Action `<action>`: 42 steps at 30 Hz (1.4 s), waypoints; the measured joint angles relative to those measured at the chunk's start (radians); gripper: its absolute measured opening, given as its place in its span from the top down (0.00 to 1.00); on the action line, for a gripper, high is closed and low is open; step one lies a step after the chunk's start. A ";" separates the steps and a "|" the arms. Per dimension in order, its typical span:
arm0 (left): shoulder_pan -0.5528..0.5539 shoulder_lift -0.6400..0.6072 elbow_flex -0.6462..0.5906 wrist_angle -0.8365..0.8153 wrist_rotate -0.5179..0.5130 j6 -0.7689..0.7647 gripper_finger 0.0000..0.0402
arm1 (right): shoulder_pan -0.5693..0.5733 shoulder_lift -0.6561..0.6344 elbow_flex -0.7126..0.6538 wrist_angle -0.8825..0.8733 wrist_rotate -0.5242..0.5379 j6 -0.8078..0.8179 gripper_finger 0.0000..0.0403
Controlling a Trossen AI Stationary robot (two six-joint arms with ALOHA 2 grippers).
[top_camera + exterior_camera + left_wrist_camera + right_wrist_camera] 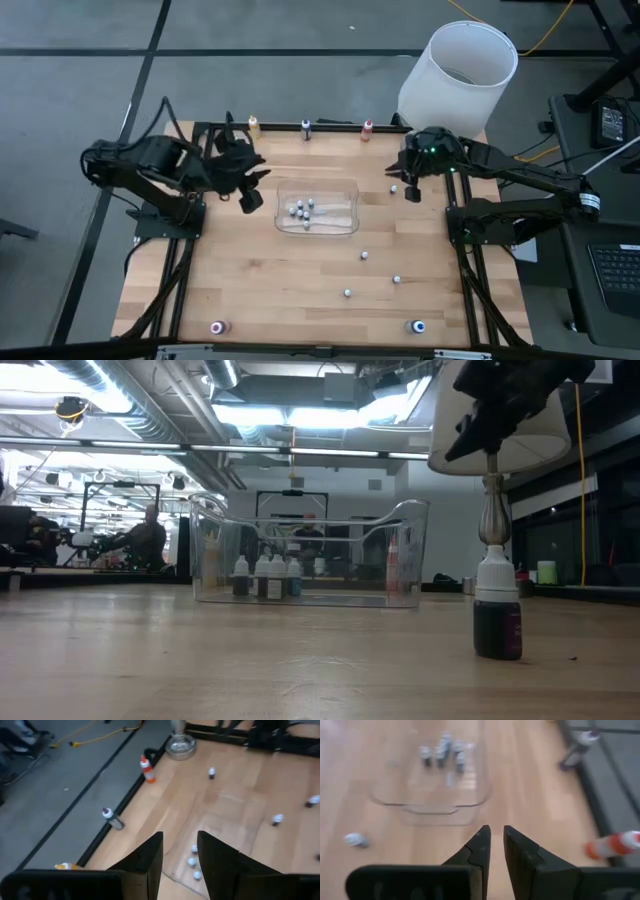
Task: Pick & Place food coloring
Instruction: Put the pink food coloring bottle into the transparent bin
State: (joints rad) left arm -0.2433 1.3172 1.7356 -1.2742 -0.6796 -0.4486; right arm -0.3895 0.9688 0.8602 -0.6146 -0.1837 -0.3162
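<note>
The left pincer point(248, 196) is held above the tabletop point(250, 280) just beside the left end of the clear container point(318, 206); its fingers point(150, 855) are seen parted with nothing between them, i.e. released. On the far edge rail, three bottles are stood in a row: yellow-orange bottle point(253, 125), dark-capped bottle point(306, 127), red bottle point(368, 130). Inside the container, approx. centre-left, a cluster of small white-capped bottles point(304, 211) is grouped upright. At the near tabletop edge, a pink bottle point(218, 327) is placed at left and a blue bottle point(418, 326) at right. Small white-capped bottles point(364, 255) are scattered on the wood right of the container. The right pincer point(411, 190) is held near the far right corner, jaws nearly closed, a narrow gap left, nothing grasped. A white cylinder point(458, 75) is stood beyond it.
</note>
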 joint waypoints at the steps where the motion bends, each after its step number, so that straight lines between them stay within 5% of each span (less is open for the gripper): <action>1: 0.001 0.001 -0.015 0.001 -0.004 -0.009 0.71 | 0.005 0.000 0.000 -0.018 -0.006 0.014 0.86; 6: 0.001 -0.002 -0.075 0.003 -0.007 -0.036 0.71 | 0.011 0.000 0.000 -0.112 0.064 0.115 0.80; 16: 0.001 -0.164 -0.196 -0.032 -0.062 -0.004 0.71 | -0.026 0.060 0.001 -0.187 0.209 0.398 0.39; 20: 0.001 -0.251 -0.231 -0.029 -0.091 0.015 0.71 | -0.028 0.149 0.001 -0.192 0.219 0.469 0.31; 29: 0.001 -0.376 -0.254 -0.027 -0.094 0.016 0.71 | -0.027 0.360 0.000 -0.191 0.243 0.548 0.31; 42: 0.001 -0.393 -0.254 -0.024 -0.121 0.051 0.71 | -0.059 0.519 0.000 -0.190 0.243 0.571 0.33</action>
State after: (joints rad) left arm -0.2424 0.9239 1.4811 -1.2984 -0.8009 -0.3979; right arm -0.4490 1.4882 0.8604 -0.8045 0.0597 0.2550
